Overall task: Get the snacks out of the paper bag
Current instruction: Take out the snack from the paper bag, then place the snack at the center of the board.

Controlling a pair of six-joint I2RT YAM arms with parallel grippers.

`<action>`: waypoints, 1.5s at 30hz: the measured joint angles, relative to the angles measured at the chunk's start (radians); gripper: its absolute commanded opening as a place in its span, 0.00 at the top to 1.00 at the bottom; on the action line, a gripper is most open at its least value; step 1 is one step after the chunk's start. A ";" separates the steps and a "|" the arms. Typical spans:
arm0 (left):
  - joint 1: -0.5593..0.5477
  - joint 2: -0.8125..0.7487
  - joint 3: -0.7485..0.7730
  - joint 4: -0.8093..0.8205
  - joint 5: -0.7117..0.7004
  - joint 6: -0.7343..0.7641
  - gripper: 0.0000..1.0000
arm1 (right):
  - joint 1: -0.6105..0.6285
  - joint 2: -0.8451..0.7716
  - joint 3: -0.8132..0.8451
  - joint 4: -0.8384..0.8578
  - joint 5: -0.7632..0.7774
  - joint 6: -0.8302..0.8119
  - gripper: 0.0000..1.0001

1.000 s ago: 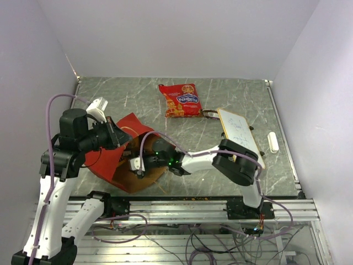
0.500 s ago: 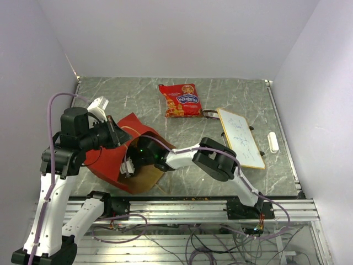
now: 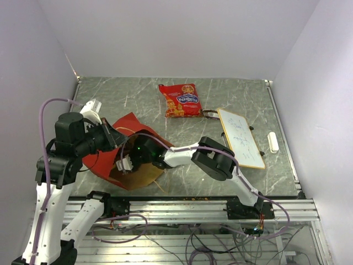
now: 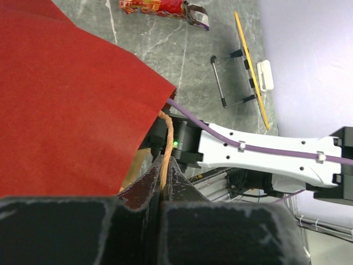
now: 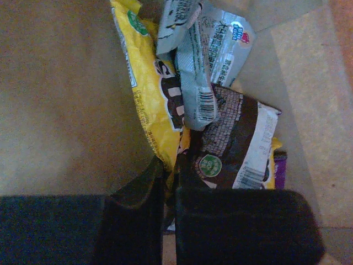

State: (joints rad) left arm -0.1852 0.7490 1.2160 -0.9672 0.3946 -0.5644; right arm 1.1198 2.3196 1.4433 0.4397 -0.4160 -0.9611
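Note:
The paper bag point(image 3: 105, 161), red outside and brown inside, lies at the near left with its mouth toward the right arm. My left gripper point(image 4: 165, 165) is shut on the bag's orange string handle point(image 4: 167, 135) and holds the mouth up. Reaching deep inside the bag, my right gripper point(image 5: 172, 168) is shut on the lower edge of a small yellow packet point(image 5: 151, 105). Beside that packet lie a silvery wrapper point(image 5: 204, 66) and a dark wrapper point(image 5: 234, 143). A large red snack packet point(image 3: 180, 100) rests on the table at the far middle, outside the bag.
A white wood-framed board point(image 3: 240, 138) stands on its wire stand right of centre, close to the right arm's elbow. A small white block point(image 3: 272, 142) lies near the table's right edge. Grey marbled table surface shows between the bag and the board.
The right arm pushed further into the bag and its jaws went from open to shut on the yellow packet. The left arm shifted slightly left, still holding the handle.

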 measured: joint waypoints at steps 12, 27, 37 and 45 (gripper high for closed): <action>0.000 -0.001 -0.030 0.007 -0.106 -0.053 0.93 | -0.019 -0.214 -0.216 -0.058 -0.059 0.158 1.00; 0.000 0.022 -0.048 0.029 -0.184 -0.091 0.93 | -0.020 -0.792 -0.589 -0.163 -0.042 0.606 1.00; 0.000 0.003 -0.098 0.070 -0.180 -0.153 0.93 | -0.019 -1.185 -0.696 -0.407 0.073 0.766 1.00; 0.000 0.000 -0.135 0.055 -0.190 -0.209 0.93 | -0.019 -1.381 -0.719 -0.537 0.512 0.811 1.00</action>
State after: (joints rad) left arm -0.1852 0.7494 1.0805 -0.9127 0.2047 -0.7731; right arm 1.1007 0.9382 0.7246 -0.0975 0.0956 -0.1505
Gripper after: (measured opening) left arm 0.075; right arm 0.040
